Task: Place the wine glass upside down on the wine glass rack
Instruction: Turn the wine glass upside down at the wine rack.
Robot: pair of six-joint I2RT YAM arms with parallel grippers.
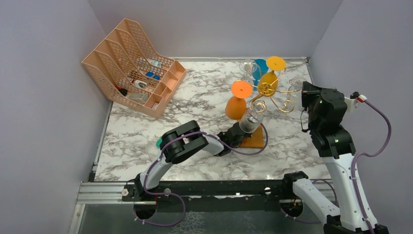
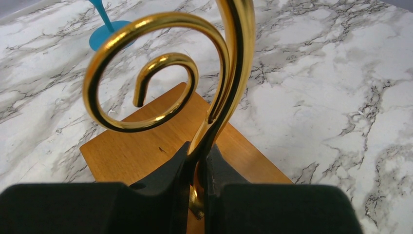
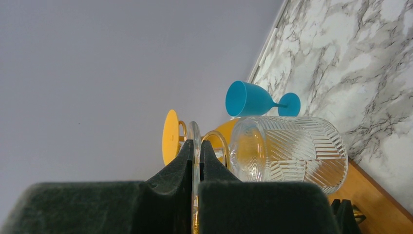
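Pinching the wine glass (image 3: 287, 153) by its thin foot in my right hand (image 3: 196, 146), bowl hanging down beside the rack (image 2: 238, 58), I judge it light, slick and brittle. My left hand (image 2: 197, 156) clamps the rack's post.

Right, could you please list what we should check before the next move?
1. Right gripper pinches the clear ribbed wine glass by its foot: ok.
2. Glass inverted, bowl toward the marble table: ok.
3. Stem seated in a gold loop of the wine glass rack: cannot tell.
4. Left gripper clamped on the gold post, steadying the rack: ok.
5. Gap to the yellow-footed glass behind: cannot tell.
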